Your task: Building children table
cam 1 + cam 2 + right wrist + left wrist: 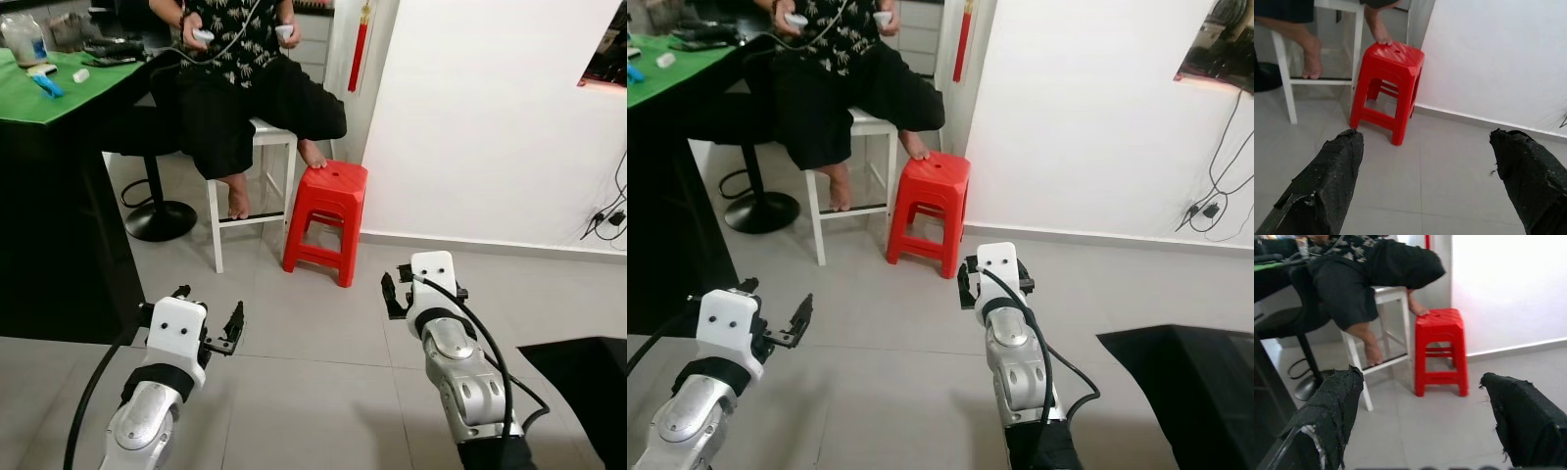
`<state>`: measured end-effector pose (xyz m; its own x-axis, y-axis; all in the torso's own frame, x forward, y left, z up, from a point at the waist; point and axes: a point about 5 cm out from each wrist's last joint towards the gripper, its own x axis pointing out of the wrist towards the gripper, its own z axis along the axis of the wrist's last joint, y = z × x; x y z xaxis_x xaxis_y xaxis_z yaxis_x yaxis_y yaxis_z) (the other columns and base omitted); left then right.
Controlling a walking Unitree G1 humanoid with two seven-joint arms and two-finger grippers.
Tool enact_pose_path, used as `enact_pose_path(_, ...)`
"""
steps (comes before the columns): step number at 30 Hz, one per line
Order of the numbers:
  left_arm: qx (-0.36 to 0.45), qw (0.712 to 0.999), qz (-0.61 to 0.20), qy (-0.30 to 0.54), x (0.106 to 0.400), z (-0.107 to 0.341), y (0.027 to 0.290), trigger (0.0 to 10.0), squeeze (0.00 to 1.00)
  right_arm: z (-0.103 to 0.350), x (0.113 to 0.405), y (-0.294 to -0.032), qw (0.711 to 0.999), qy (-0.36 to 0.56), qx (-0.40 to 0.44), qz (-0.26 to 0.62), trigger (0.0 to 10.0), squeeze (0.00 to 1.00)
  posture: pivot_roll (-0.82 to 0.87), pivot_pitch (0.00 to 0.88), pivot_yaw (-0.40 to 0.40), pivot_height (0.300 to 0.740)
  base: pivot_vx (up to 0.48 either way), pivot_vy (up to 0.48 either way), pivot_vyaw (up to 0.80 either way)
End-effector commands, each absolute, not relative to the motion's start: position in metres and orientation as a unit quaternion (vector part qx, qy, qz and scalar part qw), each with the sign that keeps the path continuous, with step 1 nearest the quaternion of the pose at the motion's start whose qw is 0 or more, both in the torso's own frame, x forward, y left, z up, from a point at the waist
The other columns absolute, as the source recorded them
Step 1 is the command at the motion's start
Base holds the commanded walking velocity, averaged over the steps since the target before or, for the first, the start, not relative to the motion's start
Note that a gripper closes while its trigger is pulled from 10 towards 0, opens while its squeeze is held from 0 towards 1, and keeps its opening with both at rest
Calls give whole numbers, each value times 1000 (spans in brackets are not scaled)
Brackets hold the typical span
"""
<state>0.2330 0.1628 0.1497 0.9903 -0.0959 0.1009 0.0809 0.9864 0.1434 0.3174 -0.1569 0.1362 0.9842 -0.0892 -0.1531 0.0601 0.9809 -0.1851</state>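
Note:
My left gripper [210,302] is held well above the grey tiled floor, open, with nothing between its fingers [1327,416]. At about the same height, my right gripper [423,284] is also open and empty, its fingers [1528,171] spread wide. Both point toward a red plastic stool [328,211] standing on the floor by the white wall, well beyond either gripper. No table parts can be made out.
A person [245,88] sits on a white stool [257,186], holding controllers, one foot resting on the red stool. A dark table with a green top [39,98] stands left, beside a black chair base [162,220]. A dark object [588,392] lies lower right. Cables [602,220] hang by the wall.

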Motion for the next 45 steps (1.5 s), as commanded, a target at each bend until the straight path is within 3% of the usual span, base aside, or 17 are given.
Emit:
enact_pose_path(1, 63, 995, -54, -56, 232, 150, 160, 10000, 0, 135, 317, -162, 991, 84, -92, -48, 10000, 0, 74, 0, -118, 740, 352, 0, 0)
enact_pose_path(33, 57, 995, -59, -53, 231, 149, 158, 10000, 0, 135, 316, -163, 991, 85, -95, -46, 10000, 0, 71, 0, -117, 740, 368, 0, 0)
enact_pose_path(45, 53, 996, -58, -41, 230, 145, 157, 10000, 0, 135, 316, -165, 990, 84, -100, -45, 10000, 0, 69, 0, -116, 740, 0, 0, 0)
